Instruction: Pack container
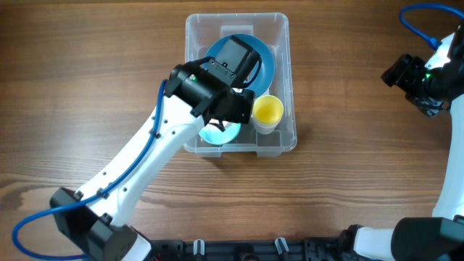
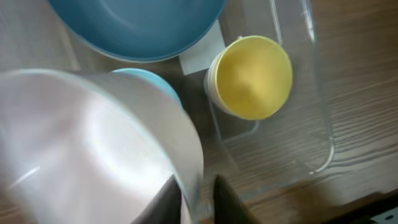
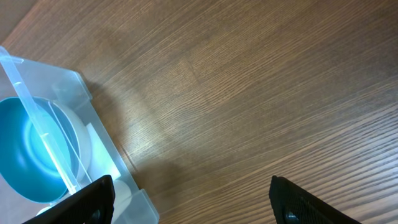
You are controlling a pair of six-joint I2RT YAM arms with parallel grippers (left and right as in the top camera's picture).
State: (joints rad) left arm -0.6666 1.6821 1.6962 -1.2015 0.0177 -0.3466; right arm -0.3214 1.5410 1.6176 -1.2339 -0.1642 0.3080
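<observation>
The clear rectangular container (image 1: 288, 72) stands at the table's far middle. It holds a blue bowl (image 1: 268, 61) at the back and a yellow cup (image 1: 267, 110) at the front right. My left gripper (image 1: 222, 122) is over the container's front left part, shut on the rim of a pale whitish cup (image 1: 216, 133). In the left wrist view the fingers (image 2: 198, 190) pinch that cup's wall (image 2: 93, 143), with the yellow cup (image 2: 252, 78), the blue bowl (image 2: 137, 25) and the container wall (image 2: 311, 124) beyond. My right gripper (image 1: 409, 76) is open and empty at the far right.
The right wrist view shows its open fingers (image 3: 189, 186) above bare wooden table, with the container's corner (image 3: 74, 84) and the blue bowl (image 3: 25, 143) at the left. A light blue edge (image 2: 149, 81) shows behind the held cup.
</observation>
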